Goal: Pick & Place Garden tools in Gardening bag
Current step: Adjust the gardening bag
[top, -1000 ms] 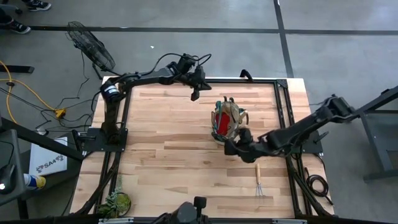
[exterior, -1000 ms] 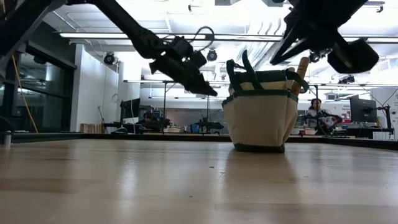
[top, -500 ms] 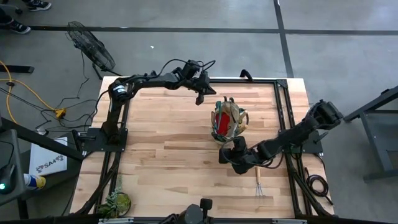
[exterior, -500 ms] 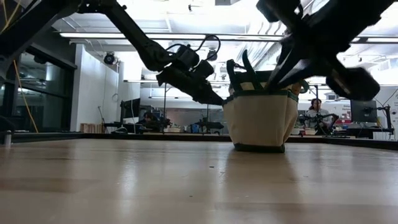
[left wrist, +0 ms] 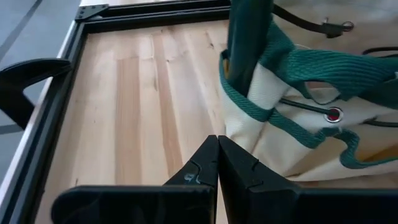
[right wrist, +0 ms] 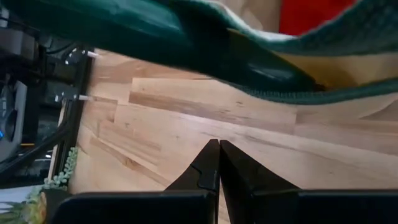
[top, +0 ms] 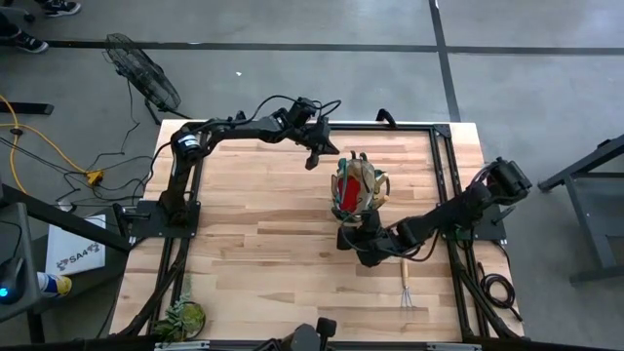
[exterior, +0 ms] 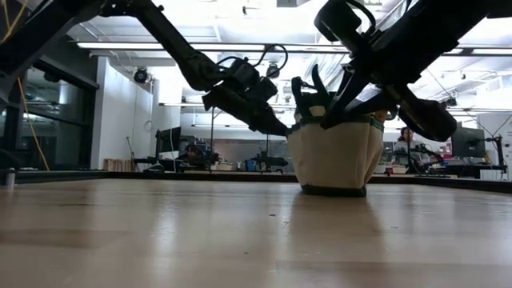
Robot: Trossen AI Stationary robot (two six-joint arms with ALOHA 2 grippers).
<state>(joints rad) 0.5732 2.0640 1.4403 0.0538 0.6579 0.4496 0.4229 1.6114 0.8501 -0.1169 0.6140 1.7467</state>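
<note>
The tan gardening bag (top: 363,183) with green trim stands upright on its base, right of the table's middle, and shows in the low view (exterior: 332,156). A red cloth (top: 345,195) lies inside it, and wooden handles stick out of its top. A wooden-handled hand rake (top: 407,285) lies flat on the table near the bag's near-right side. My left gripper (top: 314,158) is shut and empty, with its tips close beside the bag's far-left wall (left wrist: 273,134). My right gripper (top: 348,237) is shut and empty, low at the bag's near side, under its green rim (right wrist: 186,37). My left gripper's shut tips (left wrist: 217,140) come slanting down from the far left and stand right at the bag's side wall (left wrist: 239,140). I cannot tell whether they touch it.
A leafy green plant clump (top: 183,317) sits at the near left corner. A black frame rail (left wrist: 43,124) runs around the table's edges. Bare wood lies to the left of the bag (top: 253,224).
My left gripper has gone toward the right edge and a little nearer, closing on the bag's far-left side. My right gripper has moved a little left and down, coming low along the bag's near side. The bag and the rake have stayed put.
</note>
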